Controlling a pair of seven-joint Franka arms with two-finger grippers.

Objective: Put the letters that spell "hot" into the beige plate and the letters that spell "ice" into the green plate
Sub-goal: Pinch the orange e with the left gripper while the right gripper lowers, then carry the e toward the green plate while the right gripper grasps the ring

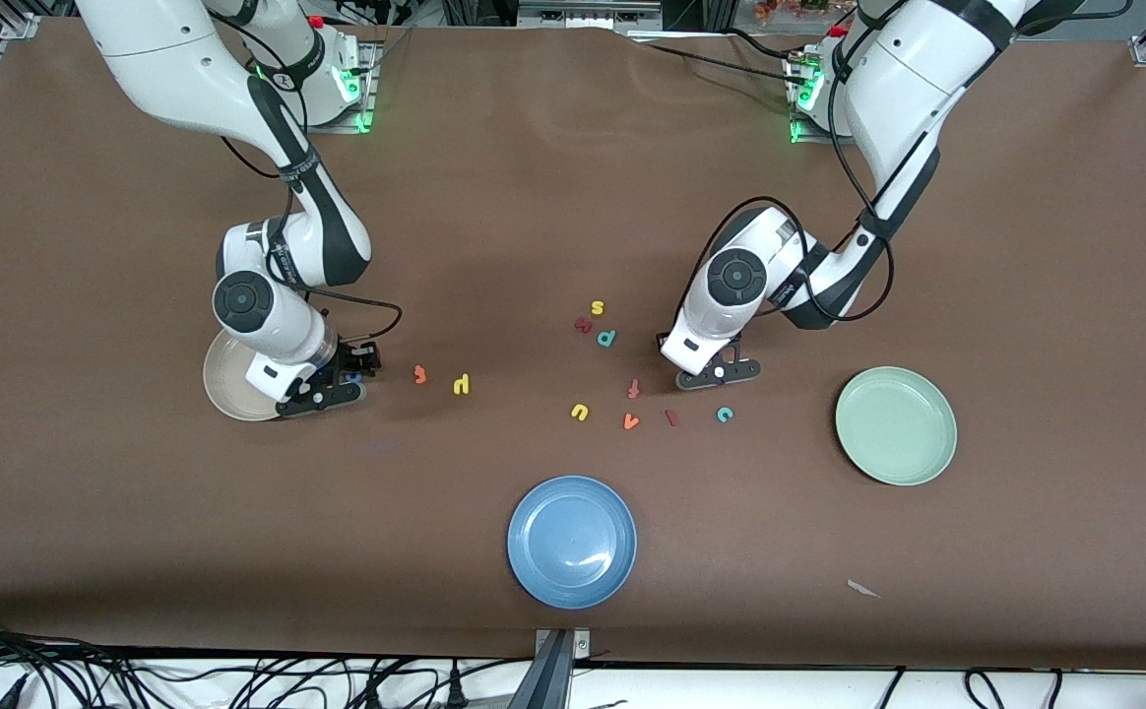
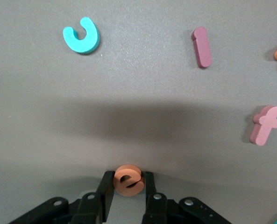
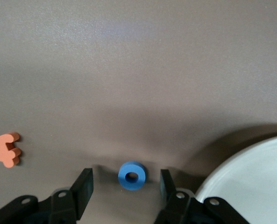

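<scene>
You cannot see the orange e (image 2: 128,180) or the blue o (image 3: 132,175) well from the front; each arm hides its own letter there. Only part of the beige plate (image 1: 228,379) shows past the right arm, and the right wrist view cuts it off at the rim (image 3: 250,182).

The table (image 1: 534,177) is a plain brown sheet. Black cables lie along its near edge, and a small pale scrap (image 1: 862,589) lies near the green plate (image 1: 896,425).

The left wrist view shows you the left gripper (image 2: 128,186) pinching the orange e between its 2 fingers, low over the table. The teal c (image 2: 81,36), the dark red i (image 2: 202,46) and the red f (image 2: 266,125) lie flat just past it, all apart from each other.

The right wrist view shows you the right gripper (image 3: 126,184) spread wide around the blue o, with a gap on each side. The o lies flat on the table just beside the beige plate. The orange t (image 3: 8,149) lies off to one side.

From the front you also see the yellow h (image 1: 462,384) beside the t, nearer the middle of the table. The blue plate (image 1: 572,541) sits nearest the camera. The green plate sits at the left arm's end.
</scene>
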